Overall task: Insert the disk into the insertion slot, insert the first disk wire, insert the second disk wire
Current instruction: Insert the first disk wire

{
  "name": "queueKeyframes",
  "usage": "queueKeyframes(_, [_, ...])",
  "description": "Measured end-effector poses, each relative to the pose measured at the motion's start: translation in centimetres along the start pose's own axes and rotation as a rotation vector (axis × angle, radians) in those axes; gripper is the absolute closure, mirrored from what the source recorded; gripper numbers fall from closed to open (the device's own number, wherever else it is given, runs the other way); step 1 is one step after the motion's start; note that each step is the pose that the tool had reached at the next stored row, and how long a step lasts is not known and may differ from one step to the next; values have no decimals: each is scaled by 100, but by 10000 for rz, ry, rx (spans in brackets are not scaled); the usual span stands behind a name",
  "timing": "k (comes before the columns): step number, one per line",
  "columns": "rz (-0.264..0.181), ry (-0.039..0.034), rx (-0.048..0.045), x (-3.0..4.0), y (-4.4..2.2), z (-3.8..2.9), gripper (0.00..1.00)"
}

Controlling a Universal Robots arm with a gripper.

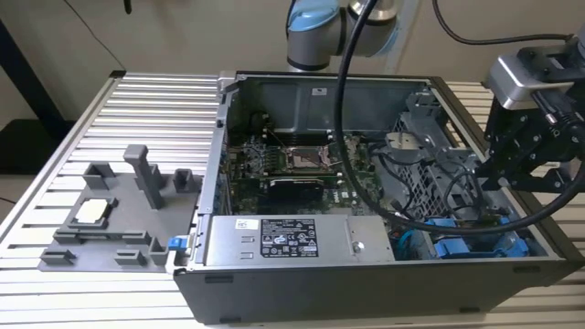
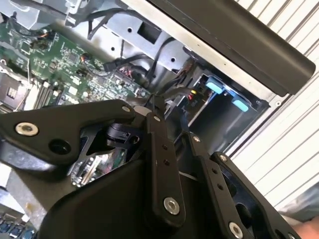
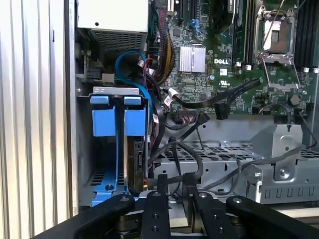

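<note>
- The black robot gripper (image 3: 176, 180) hangs just above the open computer case, just beside a bundle of loose black cables (image 3: 185, 155). The claw is partly open, but I cannot tell whether it has a cable in it.
- The disk (image 3: 135, 124), a flat grey metal drive in a bright blue plastic carrier frame, stands on its edge in the insertion slot (image 3: 115, 90) of the grey metal drive cage. It sits just beside another blue-fronted unit (image 3: 106, 122). To my judgement the disk is fully seated, because both blue fronts stand level with each other.
- A thin blue cable (image 3: 130, 54) loops above the cage and runs down beside the two blue fronts. I cannot see where it ends.
- The disk should be stiff and rather heavy for its size, and I think it is sensitive to knocks. The safest hold is probably the blue frame at its front, not the metal body and not the connector edge.
- The cables are likely soft and springy, so they will bend away when pushed. A hold on the hard plug at the end seems better than one on the cord.
- The green circuit board (image 3: 224, 74) lies near, with many small parts that a swinging cable could catch on.
</note>
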State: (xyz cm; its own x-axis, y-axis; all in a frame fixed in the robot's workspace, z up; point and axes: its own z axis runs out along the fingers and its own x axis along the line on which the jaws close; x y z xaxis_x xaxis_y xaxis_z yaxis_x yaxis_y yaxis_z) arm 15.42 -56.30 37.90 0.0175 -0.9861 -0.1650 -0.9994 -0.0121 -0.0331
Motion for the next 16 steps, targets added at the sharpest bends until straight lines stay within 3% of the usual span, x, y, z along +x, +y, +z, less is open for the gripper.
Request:
queueKeyframes(3, [1,-73,2,-12,8,-71,73])
queueKeyframes(9, [4,-75,2,-15,15,-75,73])
queueKeyframes(16, [23,-76,5,-153,14,-47,73])
